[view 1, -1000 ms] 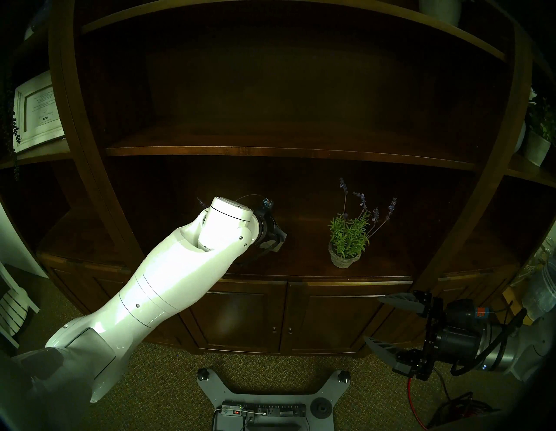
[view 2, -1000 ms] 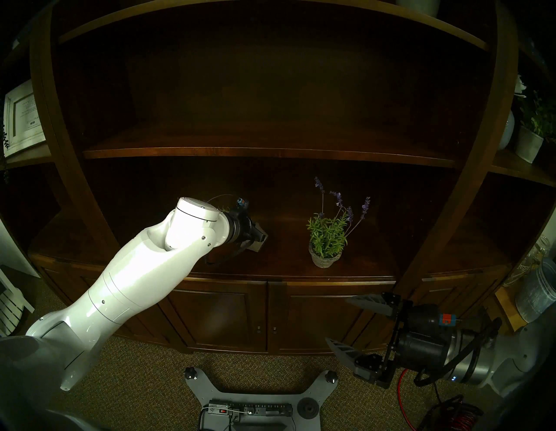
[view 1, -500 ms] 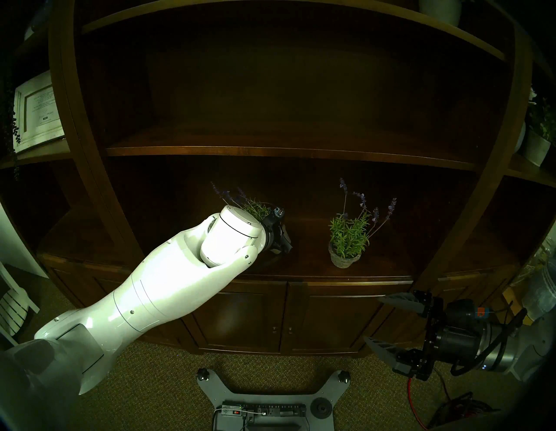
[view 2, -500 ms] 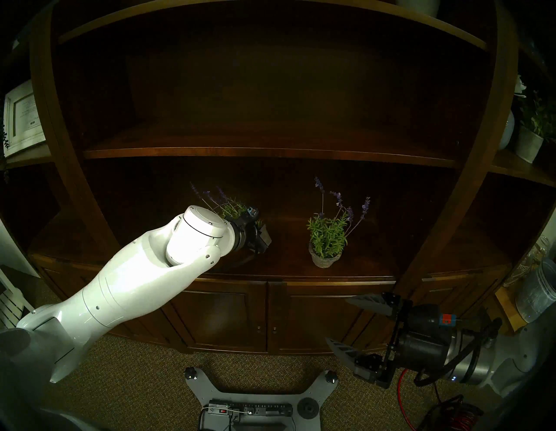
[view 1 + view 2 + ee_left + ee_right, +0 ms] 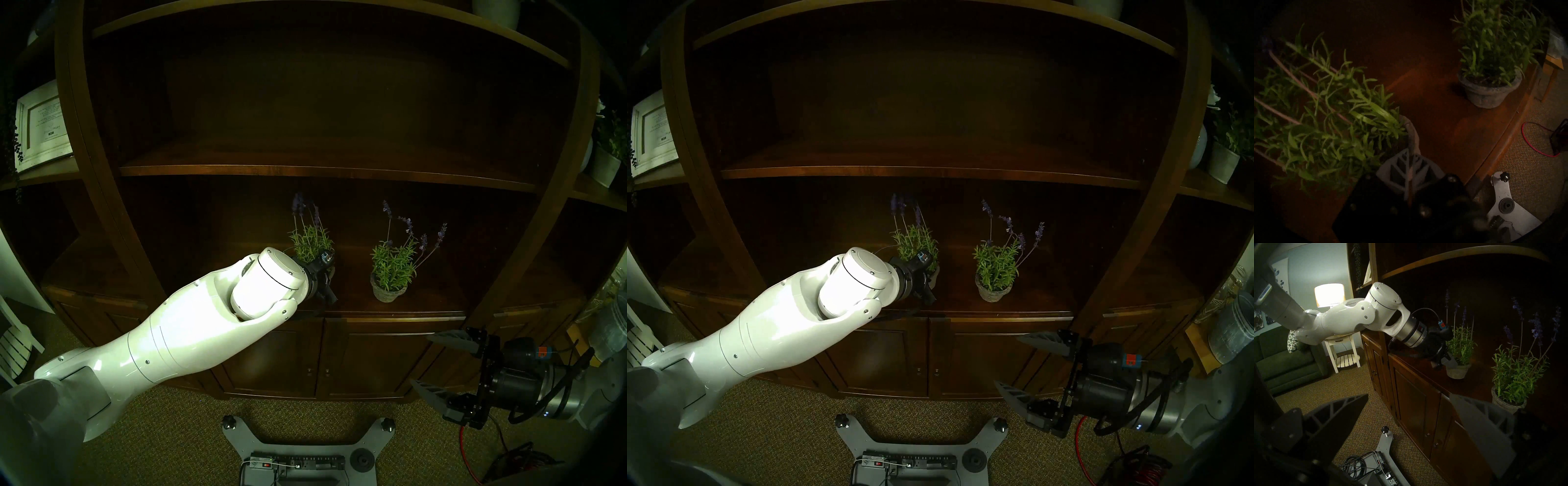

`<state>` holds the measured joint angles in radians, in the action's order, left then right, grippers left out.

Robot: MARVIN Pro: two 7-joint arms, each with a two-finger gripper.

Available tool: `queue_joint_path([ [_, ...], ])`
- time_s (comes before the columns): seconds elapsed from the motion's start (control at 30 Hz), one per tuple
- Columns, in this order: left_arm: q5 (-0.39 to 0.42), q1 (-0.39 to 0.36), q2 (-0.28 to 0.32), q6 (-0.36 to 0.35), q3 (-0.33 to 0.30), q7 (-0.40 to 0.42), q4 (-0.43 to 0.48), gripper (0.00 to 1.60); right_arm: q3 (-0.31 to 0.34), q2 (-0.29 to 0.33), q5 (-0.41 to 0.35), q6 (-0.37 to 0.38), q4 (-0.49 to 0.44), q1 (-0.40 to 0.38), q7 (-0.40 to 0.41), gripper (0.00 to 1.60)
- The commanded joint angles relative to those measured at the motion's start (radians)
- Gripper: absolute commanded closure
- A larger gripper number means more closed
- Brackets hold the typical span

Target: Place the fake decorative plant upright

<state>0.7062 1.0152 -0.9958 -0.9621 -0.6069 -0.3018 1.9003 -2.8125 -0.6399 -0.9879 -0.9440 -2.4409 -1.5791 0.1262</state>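
Note:
A fake lavender plant (image 5: pixel 310 237) in a grey pot (image 5: pixel 1457 371) stands nearly upright at the middle of the dark wooden shelf (image 5: pixel 356 305). My left gripper (image 5: pixel 329 286) is shut on the pot's rim from the front left. In the left wrist view both fingers (image 5: pixel 1407 162) pinch the rim (image 5: pixel 1412 132). I cannot tell whether the pot's base touches the shelf. The plant also shows in the head right view (image 5: pixel 915 237). My right gripper (image 5: pixel 420 359) is open and empty, low in front of the cabinet doors.
A second lavender plant (image 5: pixel 393 268) stands upright to the right of the held one. A shelf board (image 5: pixel 322 169) runs just above the flower tips. The shelf's curved front edge (image 5: pixel 390 314), the robot base (image 5: pixel 298 451) and a red cable (image 5: pixel 468 454) lie below.
My left arm has swung right and turned its wrist. The held plant has come out from behind the wrist and risen from leaning left to nearly upright. The right arm has not moved.

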Motion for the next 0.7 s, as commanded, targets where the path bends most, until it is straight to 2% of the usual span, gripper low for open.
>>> queue_joint_path([
  [0.0,0.001,0.003,0.037,0.002,-0.013,-0.005,0.027,1.6,0.002,-0.003,-0.002,-0.016,-0.003,-0.009,0.003,0.0],
  [0.67,0.049,0.0,0.06,0.002,-0.079,-0.004,0.034,1.6,0.0,-0.002,-0.002,-0.016,-0.003,-0.011,0.003,0.0],
])
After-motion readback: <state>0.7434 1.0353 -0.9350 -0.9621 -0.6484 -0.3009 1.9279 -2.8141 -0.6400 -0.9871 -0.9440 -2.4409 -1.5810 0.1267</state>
